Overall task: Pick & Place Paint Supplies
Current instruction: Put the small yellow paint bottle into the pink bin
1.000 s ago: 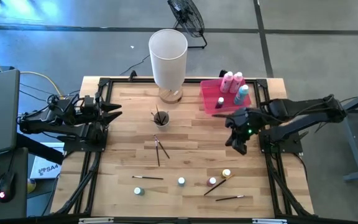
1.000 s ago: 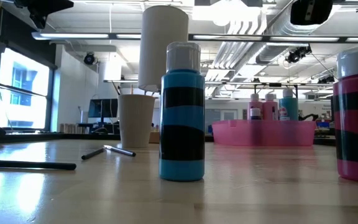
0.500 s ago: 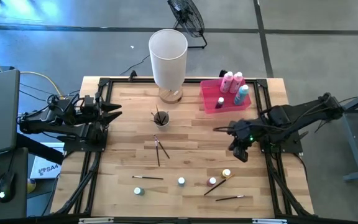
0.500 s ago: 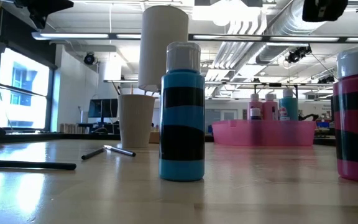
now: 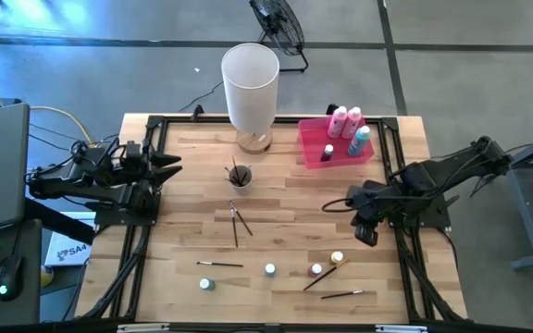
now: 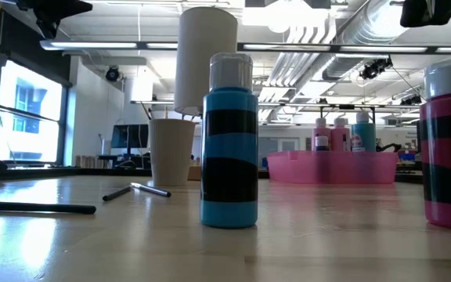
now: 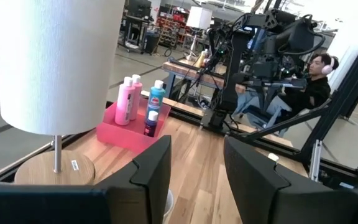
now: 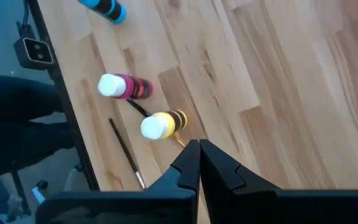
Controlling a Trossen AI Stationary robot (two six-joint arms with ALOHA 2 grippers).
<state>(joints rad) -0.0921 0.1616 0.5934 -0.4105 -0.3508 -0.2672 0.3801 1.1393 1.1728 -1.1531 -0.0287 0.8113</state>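
Nearest, along the tabletop's (image 5: 285, 305) lower edge in the high view, small paint bottles (image 5: 270, 269) and paintbrushes (image 5: 220, 265) lie scattered with bare wood between them. Mid-right, the right gripper (image 5: 366, 235) hangs above the bottles, fingers pressed together, holding nothing. Far left, the left gripper (image 5: 172, 165) waits at the edge, fingers partly apart, empty. Upper right, the pink tray (image 5: 311, 148) holds taller bottles (image 5: 345, 121).

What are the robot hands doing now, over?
Right hand shut, empty, above yellow bottle. Left hand open, waiting at table's left edge. Brush lies against that bottle.
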